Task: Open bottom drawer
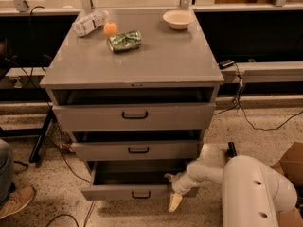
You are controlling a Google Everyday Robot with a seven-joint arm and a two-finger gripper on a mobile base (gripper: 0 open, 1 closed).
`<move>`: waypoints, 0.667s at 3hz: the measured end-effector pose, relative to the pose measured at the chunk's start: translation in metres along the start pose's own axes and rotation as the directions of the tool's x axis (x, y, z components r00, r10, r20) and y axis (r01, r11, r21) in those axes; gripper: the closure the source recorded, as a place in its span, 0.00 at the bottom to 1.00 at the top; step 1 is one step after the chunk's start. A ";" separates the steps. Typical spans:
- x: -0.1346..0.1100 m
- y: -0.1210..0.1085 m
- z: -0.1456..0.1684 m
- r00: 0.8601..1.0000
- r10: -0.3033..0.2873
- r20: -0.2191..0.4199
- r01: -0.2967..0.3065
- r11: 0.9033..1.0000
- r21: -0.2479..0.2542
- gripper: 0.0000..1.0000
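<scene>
The bottom drawer (124,192) is the lowest of the grey cabinet's three drawers. It stands pulled out, its dark inside showing behind the short front panel with a small black loop handle (141,194). My gripper (171,189) is at the right end of that front panel, to the right of the handle. It is open, with one finger (168,176) above the panel's top edge and the cream finger (174,203) hanging below it. My white arm (255,193) reaches in from the lower right.
The middle drawer (137,150) and top drawer (135,115) are slightly ajar. On the cabinet top (156,60) lie a plastic bottle (90,22), an orange (110,29), a green bag (125,40) and a white bowl (178,19). A person's shoe (16,201) is at left, a cardboard box (293,174) at right, and cables on the floor.
</scene>
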State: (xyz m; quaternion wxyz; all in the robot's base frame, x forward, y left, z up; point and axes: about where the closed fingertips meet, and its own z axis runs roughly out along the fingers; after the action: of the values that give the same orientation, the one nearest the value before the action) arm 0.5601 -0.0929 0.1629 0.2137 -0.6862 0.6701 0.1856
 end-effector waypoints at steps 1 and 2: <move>-0.002 0.003 0.003 1.000 -0.004 -0.006 0.004 1.000 -0.009 0.00; -0.004 0.011 0.003 1.000 -0.006 -0.021 0.006 1.000 -0.018 0.00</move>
State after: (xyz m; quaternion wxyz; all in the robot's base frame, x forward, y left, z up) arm 0.5490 -0.0881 0.1621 0.2012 -0.6919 0.6686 0.1836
